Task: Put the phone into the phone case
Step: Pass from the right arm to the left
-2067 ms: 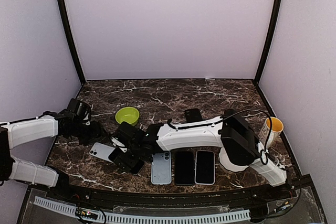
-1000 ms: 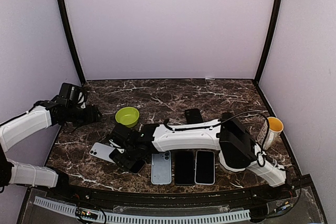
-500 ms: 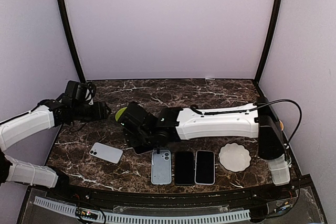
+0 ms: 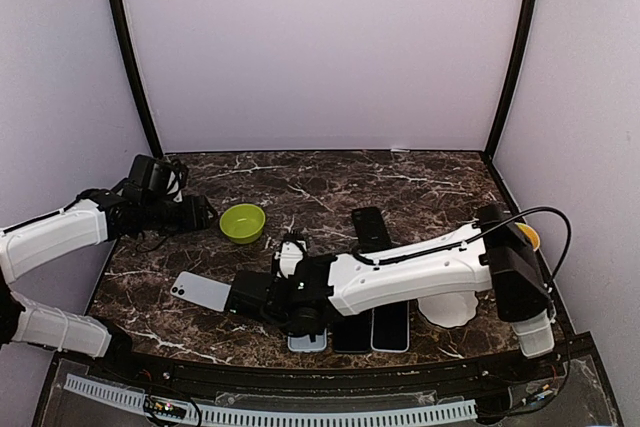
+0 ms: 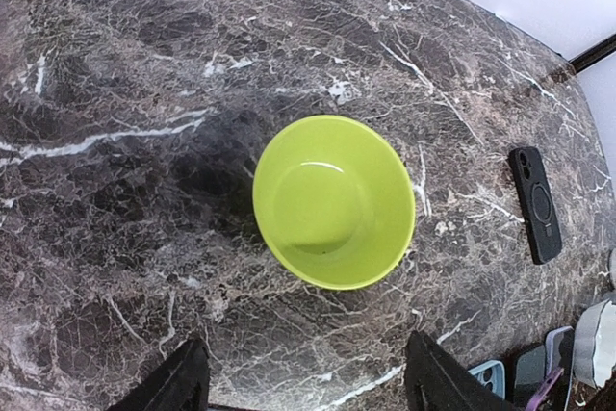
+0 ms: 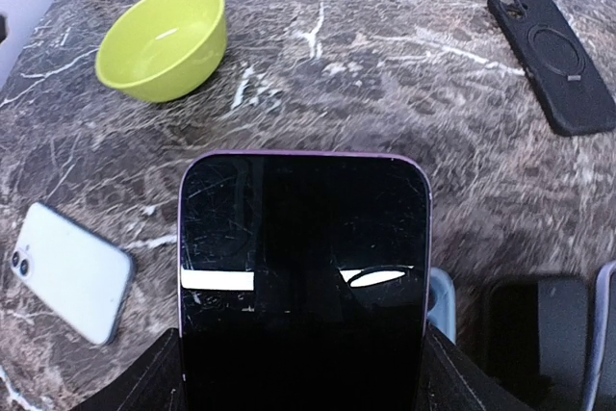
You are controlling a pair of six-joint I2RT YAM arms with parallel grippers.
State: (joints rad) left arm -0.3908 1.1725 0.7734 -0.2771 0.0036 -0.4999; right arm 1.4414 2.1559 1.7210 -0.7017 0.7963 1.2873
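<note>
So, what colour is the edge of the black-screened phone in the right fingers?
Purple; the black-screened phone shows best in the right wrist view.

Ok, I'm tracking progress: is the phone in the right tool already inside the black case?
No, the right wrist view shows the phone held in the right tool, while the black case lies apart on the table.

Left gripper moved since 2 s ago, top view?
Yes. The left gripper has pulled back from the white phone toward the far wall and now sits just left of the green bowl.
</note>
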